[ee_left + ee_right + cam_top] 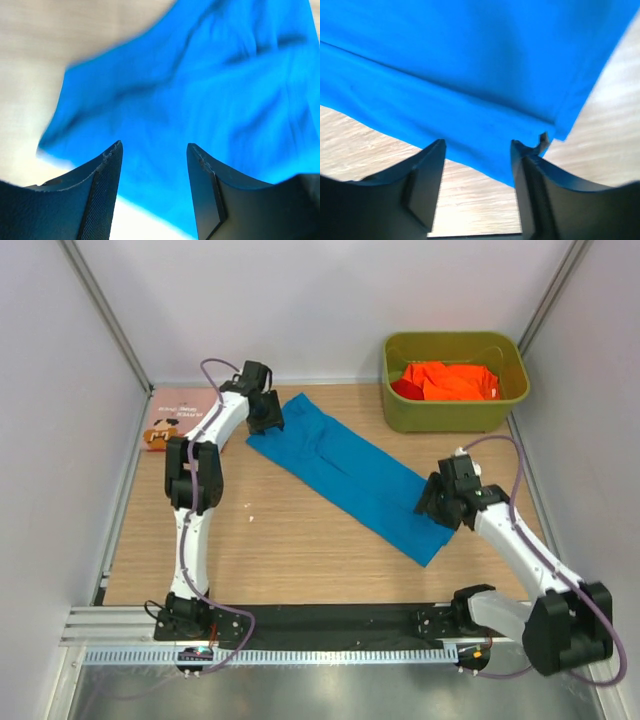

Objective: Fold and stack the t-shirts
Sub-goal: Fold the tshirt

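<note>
Two arms hovered at opposite ends of the blue shirt point(345, 475), laid diagonally on the table point(280, 550). The left gripper point(154, 165) hung open, empty, above cloth. The right gripper point(477, 165) gaped too, holding nothing, over the hem corner. Each should pinch all layers evenly.

From above and behind, the top view takes in the whole bench point(300, 550). The wrist views peer close past the left pincer point(154, 152) and right pincer point(477, 150) at the shirt point(350, 475) all three share.
</note>
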Controlling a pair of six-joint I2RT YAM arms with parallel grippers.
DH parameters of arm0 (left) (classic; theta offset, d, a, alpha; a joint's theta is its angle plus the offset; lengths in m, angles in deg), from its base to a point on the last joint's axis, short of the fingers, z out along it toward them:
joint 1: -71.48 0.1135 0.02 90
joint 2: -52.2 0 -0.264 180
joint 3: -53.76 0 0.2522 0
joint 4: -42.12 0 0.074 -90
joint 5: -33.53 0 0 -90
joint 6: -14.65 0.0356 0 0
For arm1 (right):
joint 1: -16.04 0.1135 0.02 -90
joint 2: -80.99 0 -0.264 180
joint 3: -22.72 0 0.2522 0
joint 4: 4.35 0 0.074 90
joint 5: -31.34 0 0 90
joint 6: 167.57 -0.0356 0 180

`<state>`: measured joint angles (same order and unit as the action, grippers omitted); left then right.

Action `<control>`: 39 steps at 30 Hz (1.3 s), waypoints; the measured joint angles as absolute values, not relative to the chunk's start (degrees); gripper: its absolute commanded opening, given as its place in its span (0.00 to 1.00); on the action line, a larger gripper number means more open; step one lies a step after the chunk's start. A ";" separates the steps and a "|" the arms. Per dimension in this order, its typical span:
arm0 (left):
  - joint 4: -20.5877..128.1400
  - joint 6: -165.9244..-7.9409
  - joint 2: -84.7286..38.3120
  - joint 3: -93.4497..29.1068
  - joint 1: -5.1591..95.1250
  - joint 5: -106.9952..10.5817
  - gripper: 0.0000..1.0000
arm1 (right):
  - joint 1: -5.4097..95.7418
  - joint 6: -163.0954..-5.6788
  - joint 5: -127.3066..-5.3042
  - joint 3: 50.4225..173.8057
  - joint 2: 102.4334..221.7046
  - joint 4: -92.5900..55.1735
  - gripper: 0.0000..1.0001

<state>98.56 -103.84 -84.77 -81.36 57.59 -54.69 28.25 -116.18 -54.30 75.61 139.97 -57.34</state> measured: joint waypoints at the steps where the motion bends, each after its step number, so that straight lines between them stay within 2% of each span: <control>1: 98.84 -103.89 -82.30 -79.11 57.50 -54.80 0.56 | 28.53 -114.35 -54.26 77.65 142.24 -57.25 0.64; 8: 97.42 -107.36 -67.48 -66.83 56.22 -56.65 0.54 | 31.74 -104.99 -52.51 86.67 161.41 -54.97 0.66; 14: 96.50 -110.47 -70.63 -63.24 55.25 -57.31 0.55 | 32.95 -102.83 -51.97 86.22 167.88 -54.49 0.66; 18: 96.48 -112.17 -76.55 -63.35 55.10 -57.62 0.55 | 33.62 -104.80 -51.88 84.38 167.88 -52.77 0.65; 26: 99.34 -113.02 -84.11 -76.36 55.12 -60.26 0.55 | 37.14 -113.06 -48.47 80.88 165.43 -50.93 0.65; 33: 101.11 -111.27 -92.51 -90.89 55.71 -60.15 0.55 | 38.74 -117.08 -48.27 80.64 153.11 -59.26 0.67; 36: 101.07 -109.83 -92.62 -91.18 56.32 -58.77 0.55 | 38.74 -116.90 -48.40 83.94 147.05 -61.84 0.68; 39: 98.69 -108.87 -88.55 -84.62 56.70 -57.31 0.57 | 38.74 -116.18 -49.15 85.82 144.32 -61.99 0.68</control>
